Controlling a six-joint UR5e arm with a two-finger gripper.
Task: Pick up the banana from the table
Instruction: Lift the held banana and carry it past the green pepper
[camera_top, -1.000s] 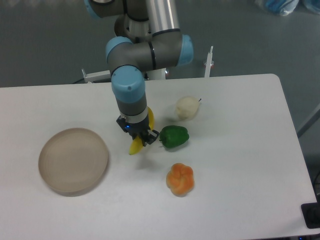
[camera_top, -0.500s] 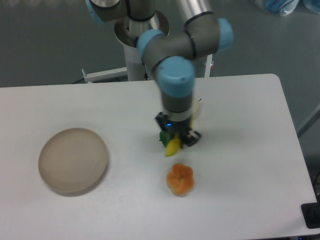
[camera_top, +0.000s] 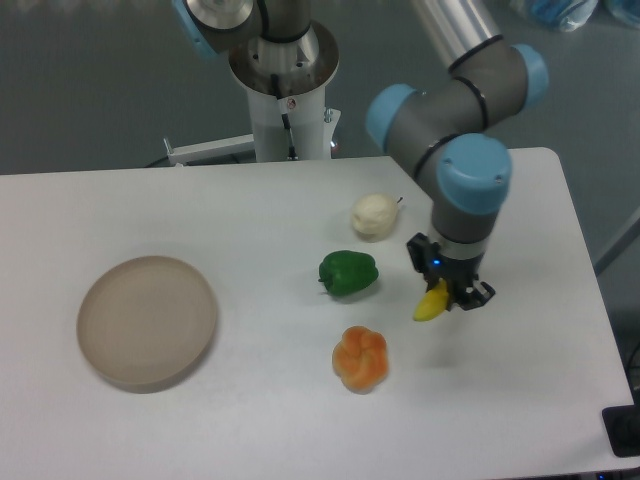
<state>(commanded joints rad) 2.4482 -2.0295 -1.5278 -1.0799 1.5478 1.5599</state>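
**Banana carried to right side of table**

Moved since prev frames: arm swung from left of the green pepper, over it, to the right half of the table (camera_top: 520, 400), banana going with it.

Nearest cam: orange lobed fruit (camera_top: 360, 359), resting on tabletop. Round tan plate (camera_top: 147, 320) sits far left. Next back, gripper (camera_top: 447, 291) w/ fingers pinching the banana (camera_top: 432, 304); only its lower yellow end shows below the jaws, rest hidden, apparently lifted off the surface. Green pepper (camera_top: 348, 272) is left of gripper, apart from it. Farther back, pale round fruit (camera_top: 374, 215), then robot base (camera_top: 285, 85) at rear edge.
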